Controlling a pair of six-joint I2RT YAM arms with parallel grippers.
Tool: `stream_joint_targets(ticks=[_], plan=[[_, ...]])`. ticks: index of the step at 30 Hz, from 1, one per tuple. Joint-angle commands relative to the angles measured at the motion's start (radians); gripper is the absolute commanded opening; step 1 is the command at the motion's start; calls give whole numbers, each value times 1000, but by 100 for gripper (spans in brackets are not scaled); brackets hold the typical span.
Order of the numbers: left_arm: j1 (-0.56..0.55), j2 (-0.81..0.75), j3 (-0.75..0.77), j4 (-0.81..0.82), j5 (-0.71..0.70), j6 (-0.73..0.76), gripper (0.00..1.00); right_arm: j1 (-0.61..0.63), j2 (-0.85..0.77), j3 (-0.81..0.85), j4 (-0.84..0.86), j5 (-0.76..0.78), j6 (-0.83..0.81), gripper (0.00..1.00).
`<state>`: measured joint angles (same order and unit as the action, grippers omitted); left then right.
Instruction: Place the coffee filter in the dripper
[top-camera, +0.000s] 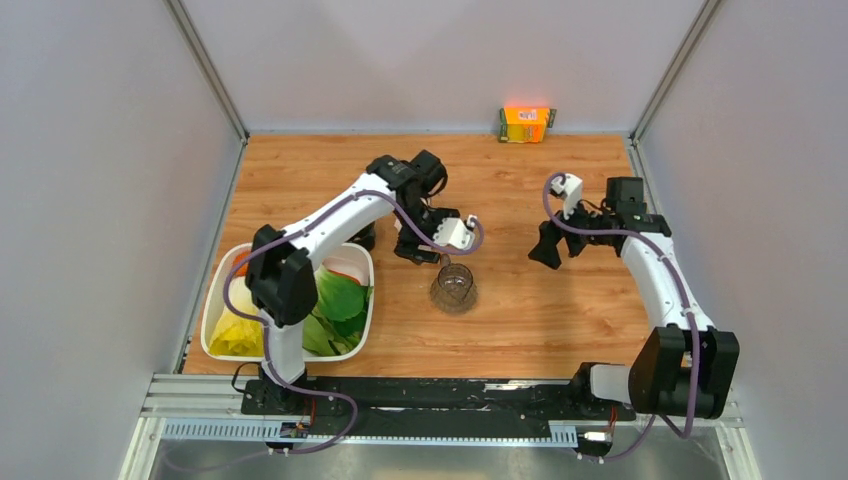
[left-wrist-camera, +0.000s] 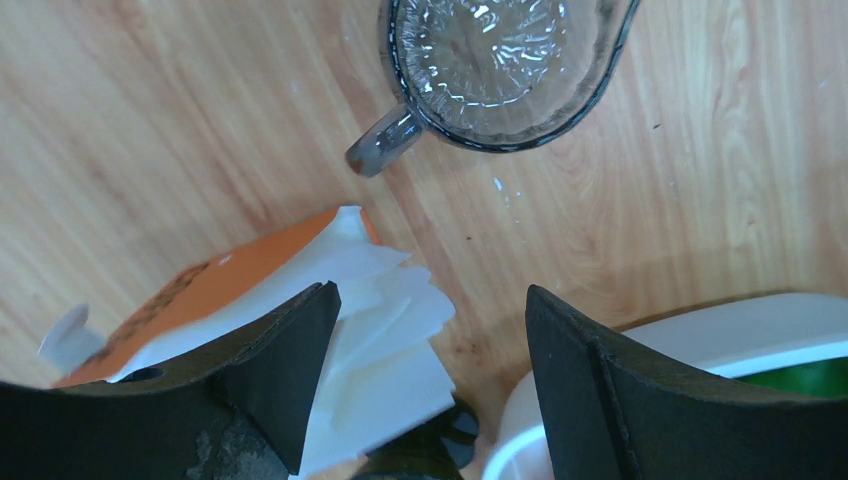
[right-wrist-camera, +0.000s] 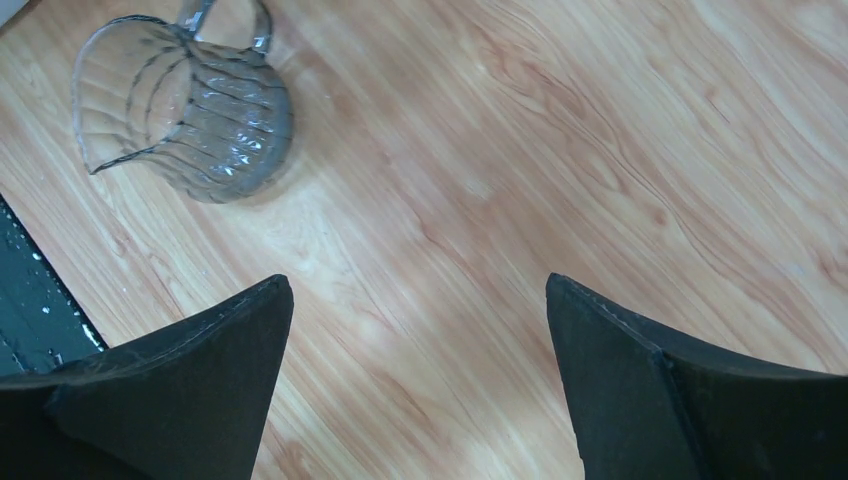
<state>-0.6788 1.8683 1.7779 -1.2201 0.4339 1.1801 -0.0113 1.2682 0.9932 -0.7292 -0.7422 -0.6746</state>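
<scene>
Here, your left gripper (left-wrist-camera: 430, 295) hangs spread wide, nothing pinched, above coffee filter (left-wrist-camera: 385, 335): white layered paper flat on wooden table (left-wrist-camera: 150, 120), overlapping orange pack (left-wrist-camera: 215, 285). Dark glossy dripper (left-wrist-camera: 440, 435) barely shows at bottom edge of left wrist view, just beside white tray (left-wrist-camera: 700, 335); filter not in it. Glass jug (left-wrist-camera: 490, 70) stands ahead of fingers. Your right gripper (right-wrist-camera: 418, 282) also spread, empty, over bare wood.

A light wood-grain table (top-camera: 560, 180) is boxed in at the back and both sides by plain pale grey walls (top-camera: 440, 60), joined at the far corners by slanting metal posts (top-camera: 208, 70), with a black rail (top-camera: 450, 392) along its near edge and soft, even light, apparently from overhead.
</scene>
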Motion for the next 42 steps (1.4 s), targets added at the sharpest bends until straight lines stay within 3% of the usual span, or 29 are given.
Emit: stream_joint_targets(ticks=[1,8,23,30,38,42], plan=[[-33,76,69,6,-111,152,79,-112,41,75,-127,-139,-40,100],[-76,168,79,23,-143,196,80,-155,49,84,-167,-143,-81,100],[-146,197,-5,87,-103,190,77,-198,78,97,-193,-151,-103,100],[-148,100,-125,175,-56,50,62,-219,77,103,-213,-154,-119,100],[-148,-54,-330,337,-79,-241,42,-228,73,90,-224,-163,-127,100],[-148,-124,-419,407,-96,-357,38,-232,73,85,-225,-164,-126,100]])
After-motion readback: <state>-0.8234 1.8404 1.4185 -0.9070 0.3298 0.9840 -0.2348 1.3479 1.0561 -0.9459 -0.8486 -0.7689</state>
